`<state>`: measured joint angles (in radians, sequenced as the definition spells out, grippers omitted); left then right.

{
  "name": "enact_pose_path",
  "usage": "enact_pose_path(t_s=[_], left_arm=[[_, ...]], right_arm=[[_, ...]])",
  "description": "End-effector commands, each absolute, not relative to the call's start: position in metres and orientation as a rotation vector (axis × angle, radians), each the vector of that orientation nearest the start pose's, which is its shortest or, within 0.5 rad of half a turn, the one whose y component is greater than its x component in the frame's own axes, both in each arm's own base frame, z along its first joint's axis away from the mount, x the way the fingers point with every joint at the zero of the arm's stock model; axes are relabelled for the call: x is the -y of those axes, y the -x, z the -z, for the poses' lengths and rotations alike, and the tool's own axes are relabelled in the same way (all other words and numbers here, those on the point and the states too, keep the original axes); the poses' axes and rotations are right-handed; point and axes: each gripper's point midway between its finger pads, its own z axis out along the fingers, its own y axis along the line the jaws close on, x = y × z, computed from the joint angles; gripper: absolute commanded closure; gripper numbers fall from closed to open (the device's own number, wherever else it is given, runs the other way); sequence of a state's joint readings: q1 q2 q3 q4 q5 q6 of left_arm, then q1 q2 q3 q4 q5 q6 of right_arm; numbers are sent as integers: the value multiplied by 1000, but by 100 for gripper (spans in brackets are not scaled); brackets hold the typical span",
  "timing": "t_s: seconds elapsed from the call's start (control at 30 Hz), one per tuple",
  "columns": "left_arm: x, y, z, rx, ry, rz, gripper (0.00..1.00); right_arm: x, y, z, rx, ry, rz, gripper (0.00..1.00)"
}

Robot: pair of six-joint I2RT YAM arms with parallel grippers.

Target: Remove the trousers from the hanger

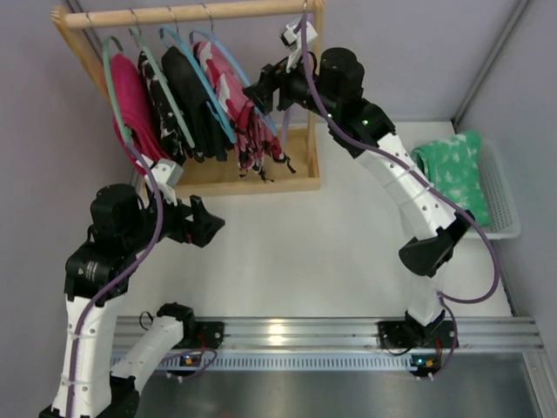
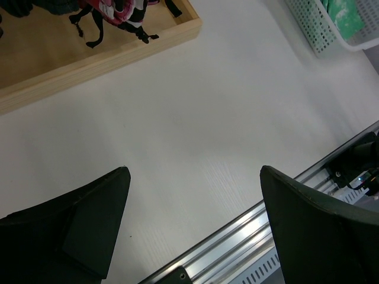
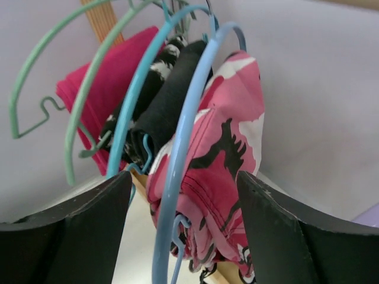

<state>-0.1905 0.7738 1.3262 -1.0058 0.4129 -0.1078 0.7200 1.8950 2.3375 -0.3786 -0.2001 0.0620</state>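
The pink-red camouflage trousers (image 1: pixel 246 113) hang folded over the light-blue hanger (image 1: pixel 237 74), rightmost on the wooden rail. In the right wrist view the hanger's curved arm (image 3: pixel 185 136) and the trousers (image 3: pixel 228 160) sit between my open fingers. My right gripper (image 1: pixel 261 94) (image 3: pixel 185 174) is open, right beside the trousers, not closed on them. My left gripper (image 1: pixel 211 228) (image 2: pixel 195 171) is open and empty, high over the table in front of the rack. The trousers' black cords (image 2: pixel 95 29) show at the top of the left wrist view.
A wooden rack (image 1: pixel 300 178) with a tray base holds a magenta garment (image 1: pixel 130 104), a black-and-white one and a black one (image 1: pixel 193 100) on teal and blue hangers. A white basket (image 1: pixel 500 196) with a green cloth (image 1: pixel 452 170) stands at the right. Metal rail (image 1: pixel 331 331) along the near edge.
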Motion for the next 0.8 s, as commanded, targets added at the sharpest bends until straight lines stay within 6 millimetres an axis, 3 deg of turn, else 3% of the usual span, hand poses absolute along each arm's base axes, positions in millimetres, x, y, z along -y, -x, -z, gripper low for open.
enact_pose_path(t_s=[0.0, 0.17, 0.4, 0.63, 0.77], left_arm=[[112, -178, -351, -1963, -342, 622, 2], [110, -177, -348, -1963, -338, 609, 2], [115, -178, -353, -1955, -348, 644, 2], [119, -181, -359, -1950, -341, 672, 2], [118, -179, -357, -1950, -335, 670, 2]], right_arm=[[-393, -388, -520, -1346, 599, -796, 32], [-402, -382, -507, -1390, 613, -868, 54], [-412, -349, -512, -1403, 644, -1086, 59], [-428, -347, -496, -1494, 578, -1263, 66], [-434, -345, -499, -1501, 545, -1387, 68]])
